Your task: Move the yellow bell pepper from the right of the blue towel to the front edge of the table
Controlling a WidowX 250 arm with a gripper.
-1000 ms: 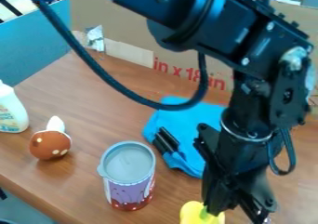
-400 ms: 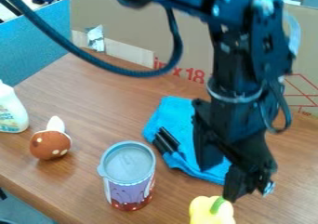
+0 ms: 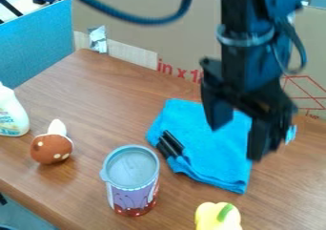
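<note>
Currently see wide-open, empty gripper [image 3: 235,143] above blue cloth [image 3: 210,152], apart from yellow pepper [image 3: 209,217] on table [image 3: 96,90]; judging no grasp underway, can't tell how much done or left.

Toy [image 3: 51,149] left of canister [image 3: 132,182], cloth [image 3: 213,157] behind pepper [image 3: 208,218], bottle [image 3: 11,113] far left

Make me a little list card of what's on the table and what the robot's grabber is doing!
Gripper: the black gripper is open, above the blue cloth
Holding: nothing
On the cloth's left edge: small black thing
Front: yellow toy with a green part on top
Middle: tall can with a purple and red side, standing up
Left: brown toy with pale spots
Far left: white bottle, partly cut off
</note>
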